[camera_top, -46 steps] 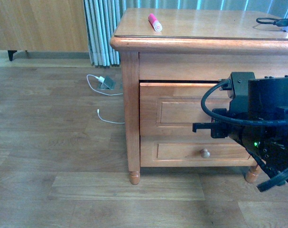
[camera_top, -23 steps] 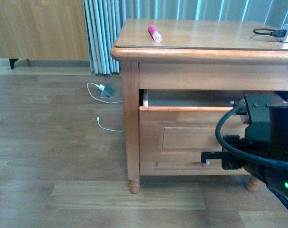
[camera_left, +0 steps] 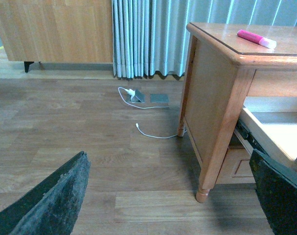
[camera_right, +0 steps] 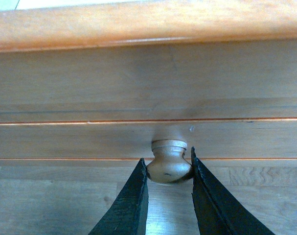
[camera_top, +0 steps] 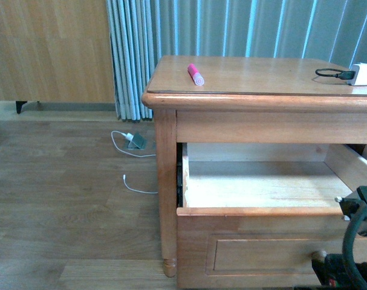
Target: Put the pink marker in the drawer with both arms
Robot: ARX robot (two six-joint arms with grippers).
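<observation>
**Drawer open, marker not yet picked up**

The honey-brown wooden drawer (camera_top: 256,211), the upper one of the wooden cabinet (camera_top: 166,181), stands pulled well out. Its pale wood floor is bare and in plain sight. The right pincer (camera_right: 168,159) is clenched on the drawer's round wooden knob (camera_right: 169,165), one finger on each side of it and both touching it. I judge the opening step to be as good as done, with the right arm's job now being to hold the drawer where it is.

The short bright-pink marker (camera_top: 196,74) lies on its side on the cabinet's tabletop (camera_top: 262,75), near the corner above the cabinet's left front leg, its paler end towards the front edge. It is above the open drawer and well apart from the right pincer, which sits low at the drawer front. A white charger block (camera_top: 366,73) lies at the far opposite end of the tabletop, clear of the marker.

The left pincer (camera_left: 168,154) is spread wide and holds nothing. It hangs over the floor off the cabinet's left side, lower than the tabletop, and in its wrist view the marker (camera_left: 256,39) shows up and away from it, well apart.

The next move probably falls to the left arm. It must rise above the tabletop edge, come over the marker, and line its fingers across the short barrel before closing. A smooth cylinder like this may roll if nudged.
</observation>
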